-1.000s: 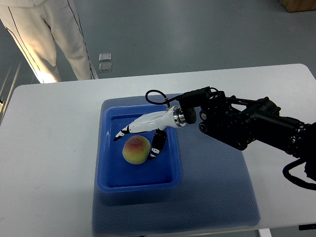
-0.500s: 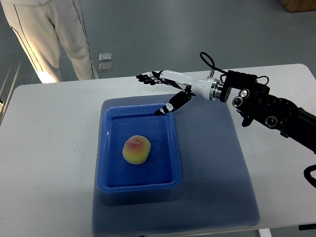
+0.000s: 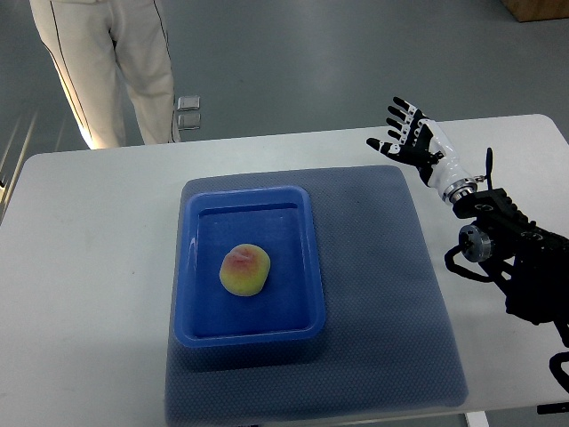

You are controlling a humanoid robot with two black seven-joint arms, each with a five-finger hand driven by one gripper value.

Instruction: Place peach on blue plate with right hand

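A yellow-red peach (image 3: 244,269) lies by itself in the middle of the blue plate (image 3: 302,205), a deep rectangular dish on the blue mat (image 3: 382,294). My right hand (image 3: 406,133) is raised well off to the right of the plate, above the mat's far right corner. Its fingers are spread and hold nothing. The black right forearm (image 3: 511,267) comes in from the right edge. The left arm does not show.
A person in light trousers (image 3: 107,62) stands beyond the table's far left side. The white table (image 3: 89,267) shows bare to the left of the mat. Its far edge runs behind my hand.
My right hand drew back from the peach in the plate, lifted, and swung away to the right and back. The peach stayed put. The person shifted slightly right.
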